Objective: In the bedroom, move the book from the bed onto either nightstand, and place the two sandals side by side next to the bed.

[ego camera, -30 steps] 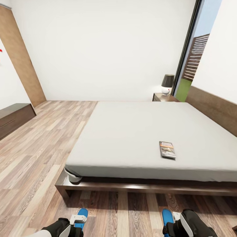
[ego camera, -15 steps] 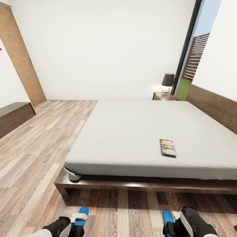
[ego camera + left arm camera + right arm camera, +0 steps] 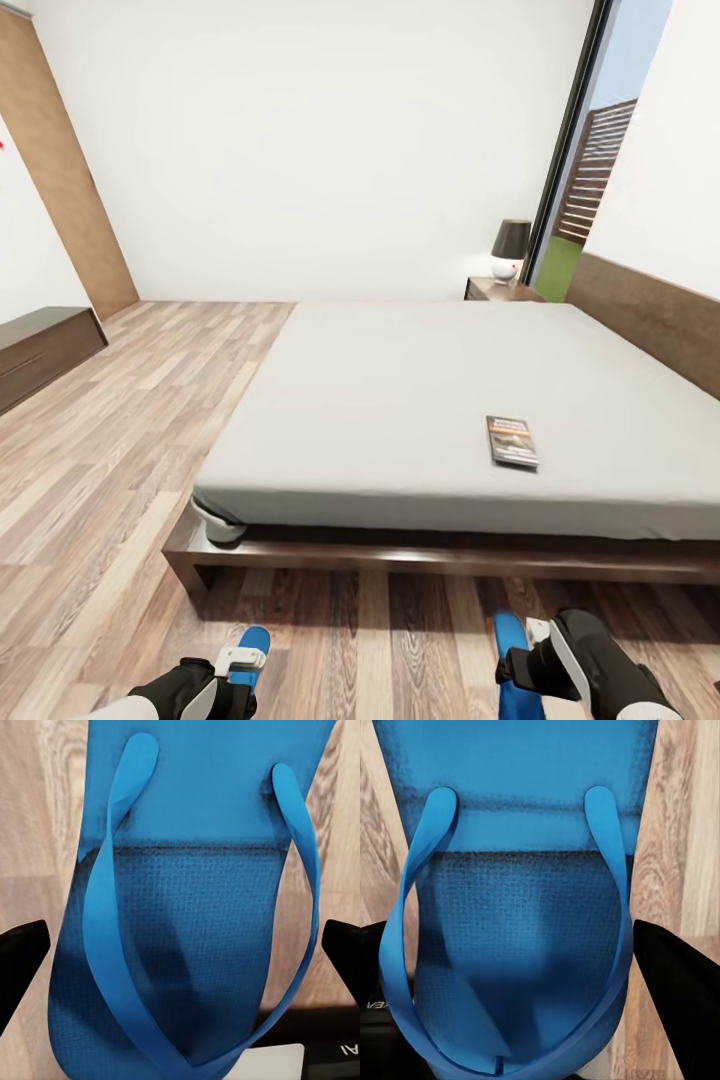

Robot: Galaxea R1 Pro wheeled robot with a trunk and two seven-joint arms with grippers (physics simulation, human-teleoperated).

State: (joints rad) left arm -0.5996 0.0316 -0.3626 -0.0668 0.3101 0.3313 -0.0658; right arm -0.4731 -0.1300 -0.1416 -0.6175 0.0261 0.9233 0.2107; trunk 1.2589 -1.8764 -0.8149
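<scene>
The book (image 3: pixel 512 441) lies flat on the pale mattress of the bed (image 3: pixel 400 400), near its front right. A nightstand (image 3: pixel 497 290) stands at the bed's far corner by the window. One blue sandal (image 3: pixel 250 650) sits in my left gripper (image 3: pixel 240 665) low over the floor in front of the bed. In the left wrist view the sandal (image 3: pixel 187 892) spans the gap between the black fingers (image 3: pixel 21 956). The other sandal (image 3: pixel 512 660) is in my right gripper (image 3: pixel 528 660); close up, that sandal (image 3: pixel 521 907) fills the space beside a black finger (image 3: pixel 679 997).
A lamp (image 3: pixel 510 248) with a dark shade stands on the nightstand. A long dark dresser (image 3: pixel 40 350) lines the left wall. Wood-plank floor (image 3: pixel 130 440) stretches left of the bed, and the headboard (image 3: pixel 650 315) runs along the right wall.
The whole view has shifted a little, so the bed and book sit slightly higher. The right gripper has edged higher in the view and more of its sandal shows.
</scene>
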